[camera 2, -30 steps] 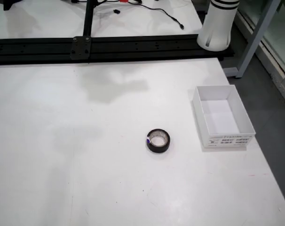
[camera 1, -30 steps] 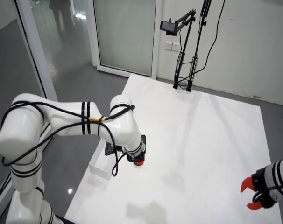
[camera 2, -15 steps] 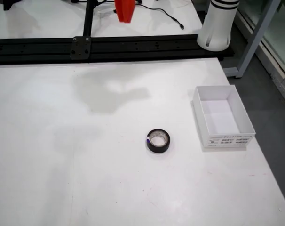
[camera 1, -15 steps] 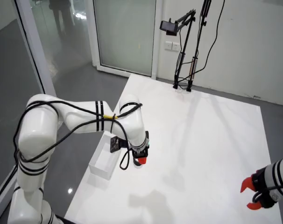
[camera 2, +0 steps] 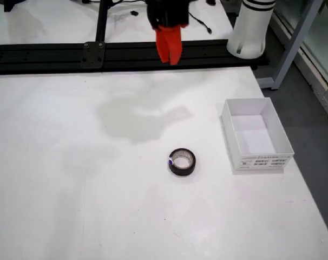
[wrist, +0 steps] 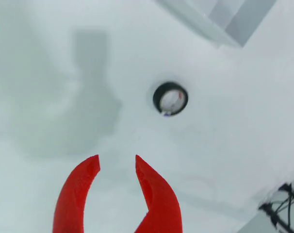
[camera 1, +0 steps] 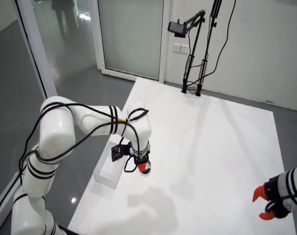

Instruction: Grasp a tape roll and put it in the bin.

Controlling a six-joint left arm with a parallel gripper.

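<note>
In the view that rides on the end effector (wrist: 117, 165), two red curved fingers (wrist: 154, 194) reach up from the bottom edge with a clear gap between their tips, and nothing lies between them: it is open and holds nothing. Ahead of the fingers, a black tape roll (wrist: 170, 98) lies flat on the white bench (wrist: 55, 87), its light inner core facing up and a small blue mark at its lower edge. The roll sits well apart from the fingertips, up and to the right of them in this view. At the top right corner of the same view shows a corner of the white bin (wrist: 224, 19), apart from the roll.

In the view from the far side of the bench, the tape roll (camera 2: 182, 161) lies flat near the middle, and the white open-topped bin (camera 2: 256, 134) stands near it on the right, not touching it, with a printed label on its near wall. The end effector (camera 2: 169, 46) hangs above the back edge of the bench, well apart from the roll.

In the wide room view, the white arm (camera 1: 89, 132) bends over the left edge of the bench (camera 1: 222, 147), with the end effector (camera 1: 143, 167) pointing down beside the bin (camera 1: 107, 169). A second arm's red end effector (camera 1: 263, 205) shows at the lower right.
</note>
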